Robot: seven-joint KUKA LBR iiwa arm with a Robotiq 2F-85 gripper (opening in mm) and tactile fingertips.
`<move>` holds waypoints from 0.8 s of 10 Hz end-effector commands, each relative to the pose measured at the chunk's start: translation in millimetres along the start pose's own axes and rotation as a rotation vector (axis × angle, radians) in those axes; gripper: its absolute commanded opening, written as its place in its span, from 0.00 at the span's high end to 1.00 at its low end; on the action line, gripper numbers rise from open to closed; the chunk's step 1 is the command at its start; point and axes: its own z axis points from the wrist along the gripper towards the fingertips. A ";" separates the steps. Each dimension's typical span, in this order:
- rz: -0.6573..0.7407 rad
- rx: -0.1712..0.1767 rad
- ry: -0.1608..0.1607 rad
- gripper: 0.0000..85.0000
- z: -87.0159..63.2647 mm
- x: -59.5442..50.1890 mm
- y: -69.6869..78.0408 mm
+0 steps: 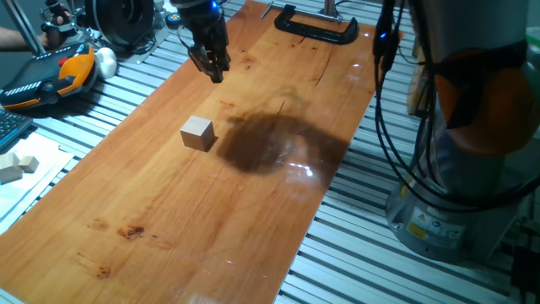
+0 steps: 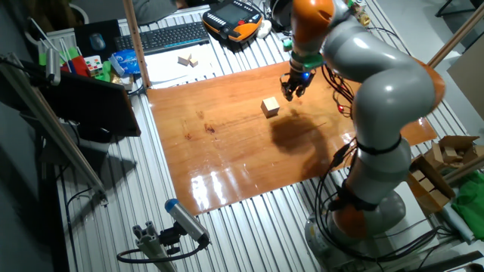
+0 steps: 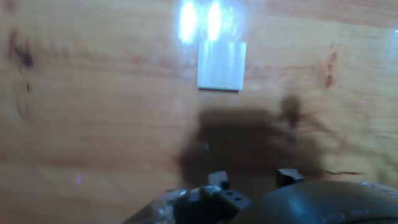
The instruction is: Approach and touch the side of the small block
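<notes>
Hand view: small block on board — hand apart.

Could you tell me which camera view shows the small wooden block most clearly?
One fixed view: the small block sits sharp and unobstructed on the wooden board, with its top and two sides visible. The other fixed view shows it smaller and farther off; the hand view shows it blurred under glare.

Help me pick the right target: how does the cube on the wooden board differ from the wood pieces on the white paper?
The small block stands alone on the wooden board; the wood pieces lie together on white paper off the board. The small block is a cube; the wood pieces look flatter. Both are pale wood.
</notes>
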 end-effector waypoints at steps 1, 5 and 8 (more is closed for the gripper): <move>-0.150 0.048 0.095 0.98 0.1 0.0 0.0; -0.069 0.036 0.067 0.99 -0.4 0.4 -2.0; -0.041 0.027 0.052 0.99 -0.4 0.9 -3.0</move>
